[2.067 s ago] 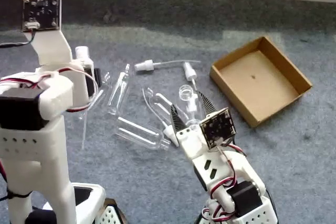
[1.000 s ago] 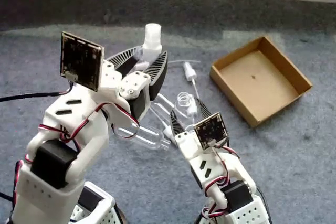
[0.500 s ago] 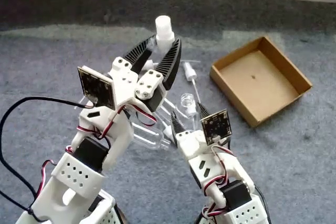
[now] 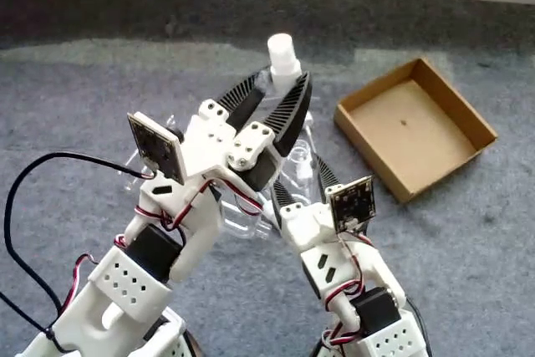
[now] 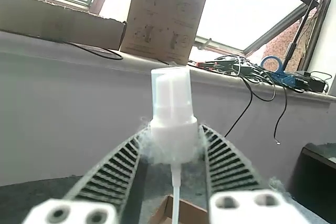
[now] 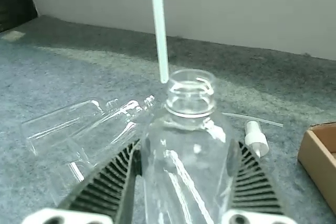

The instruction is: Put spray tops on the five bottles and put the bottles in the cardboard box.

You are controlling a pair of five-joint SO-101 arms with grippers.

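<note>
Right gripper [image 6: 185, 182]: ribbed black fingers [image 6: 113, 177] closed on clear round bottle [image 6: 189, 129], upright, mouth open. Other clear bottles [image 6: 79, 127] lie beside it on grey fuzzy table [image 4: 468, 248]. Left gripper [image 5: 173, 132] fingers clamp white plastic spray top [image 5: 171, 108]; thin dip tube [image 6: 158, 24] hangs at bottle rim. Farther: shallow square cardboard box [image 4: 401, 131].

High cam fixed, looking down over table [image 4: 468, 232] from arms' base side. Left wrist cam tilts up, close on spray top [image 5: 170, 114]. Right wrist cam low, close on bottle [image 6: 189, 145]; shares it and cardboard box [image 6: 320, 153] edge with high
</note>
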